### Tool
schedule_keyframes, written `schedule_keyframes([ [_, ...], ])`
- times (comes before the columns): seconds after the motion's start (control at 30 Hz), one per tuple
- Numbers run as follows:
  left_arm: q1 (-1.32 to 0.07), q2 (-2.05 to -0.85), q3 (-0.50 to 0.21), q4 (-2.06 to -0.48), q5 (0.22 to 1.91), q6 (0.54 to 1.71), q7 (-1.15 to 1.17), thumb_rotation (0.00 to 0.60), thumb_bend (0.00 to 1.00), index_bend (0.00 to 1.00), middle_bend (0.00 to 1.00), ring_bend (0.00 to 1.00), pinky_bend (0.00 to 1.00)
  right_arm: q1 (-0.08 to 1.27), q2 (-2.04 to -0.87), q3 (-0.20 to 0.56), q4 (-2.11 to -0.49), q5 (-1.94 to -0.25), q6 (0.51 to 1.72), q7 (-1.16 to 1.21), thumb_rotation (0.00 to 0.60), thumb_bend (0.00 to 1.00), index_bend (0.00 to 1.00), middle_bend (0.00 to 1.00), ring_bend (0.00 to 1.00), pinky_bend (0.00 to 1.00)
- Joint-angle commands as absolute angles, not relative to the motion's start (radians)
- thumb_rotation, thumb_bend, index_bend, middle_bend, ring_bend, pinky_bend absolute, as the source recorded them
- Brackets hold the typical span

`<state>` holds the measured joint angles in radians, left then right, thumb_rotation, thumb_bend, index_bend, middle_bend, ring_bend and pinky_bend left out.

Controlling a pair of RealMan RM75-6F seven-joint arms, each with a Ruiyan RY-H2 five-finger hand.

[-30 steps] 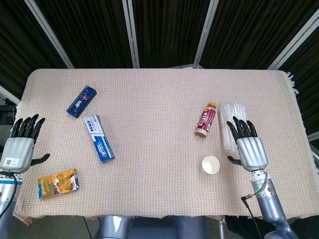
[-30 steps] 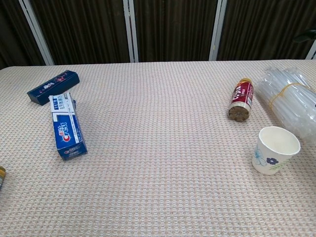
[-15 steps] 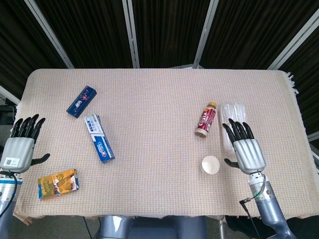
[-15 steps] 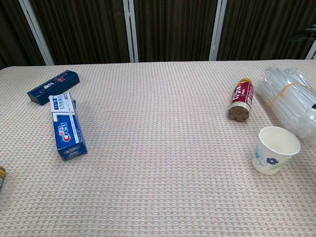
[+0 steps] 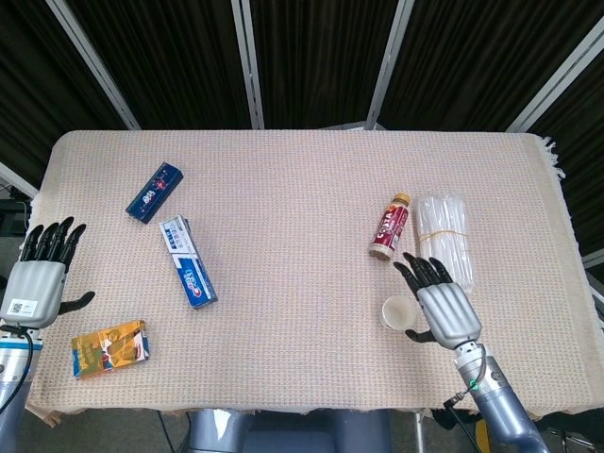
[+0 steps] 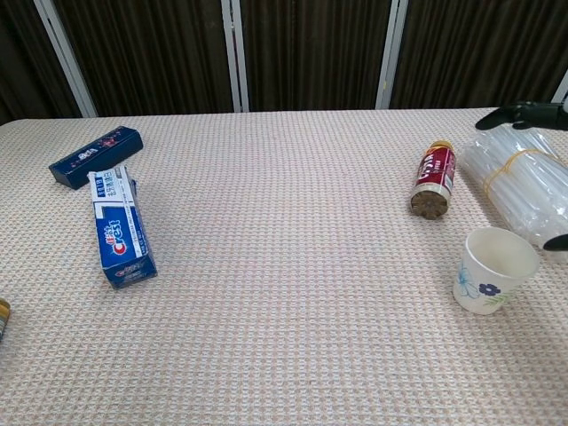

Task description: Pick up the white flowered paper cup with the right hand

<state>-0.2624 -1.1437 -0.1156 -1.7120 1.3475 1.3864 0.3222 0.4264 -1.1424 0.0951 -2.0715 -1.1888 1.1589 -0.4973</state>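
Note:
The white paper cup (image 5: 395, 312) with a blue flower print stands upright near the table's front right, also plain in the chest view (image 6: 493, 270). My right hand (image 5: 440, 307) hovers just right of it, fingers spread and empty, its thumb close to the cup's rim. In the chest view only its fingertips (image 6: 522, 114) show at the right edge. My left hand (image 5: 40, 274) rests open at the far left edge of the table, holding nothing.
A red bottle (image 5: 390, 226) lies behind the cup. A bundle of clear plastic straws (image 5: 444, 234) lies to its right. On the left lie a Crest toothpaste box (image 5: 188, 261), a dark blue box (image 5: 154, 192) and an orange packet (image 5: 109, 347).
My right hand has moved left and toward the front edge, closing in on the cup's right side. The cup and my left hand have not moved.

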Motion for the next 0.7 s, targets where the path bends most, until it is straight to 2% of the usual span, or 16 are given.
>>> schedule_keyframes([
  [0.03, -0.262, -1.143, -0.116, -1.712, 1.347, 1.386, 0.322, 0.600, 0.01, 0.00, 0.00, 0.00, 0.00, 0.438, -1.175, 0.078, -2.062, -1.191, 1.149, -0.525, 0.600, 0.09, 0.17, 0.00, 0.00, 0.00],
  [0.2, -0.262, -1.143, -0.115, -1.713, 1.347, 1.386, 0.323, 0.600, 0.01, 0.00, 0.00, 0.00, 0.00, 0.462, -1.222, 0.068, -2.038, -1.120, 1.118, -0.570, 0.600, 0.09, 0.15, 0.00, 0.00, 0.00],
  [0.37, -0.263, -1.143, -0.116, -1.712, 1.347, 1.385, 0.324, 0.600, 0.01, 0.00, 0.00, 0.00, 0.00, 0.483, -1.265, 0.067, -2.000, -1.045, 1.106, -0.607, 0.600, 0.10, 0.16, 0.00, 0.00, 0.00],
  [0.7, -0.263, -1.143, -0.115, -1.712, 1.347, 1.384, 0.324, 0.600, 0.01, 0.00, 0.00, 0.00, 0.00, 0.502, -1.342, 0.061, -1.926, -1.004, 1.126, -0.648, 0.600, 0.11, 0.19, 0.00, 0.00, 0.00],
])
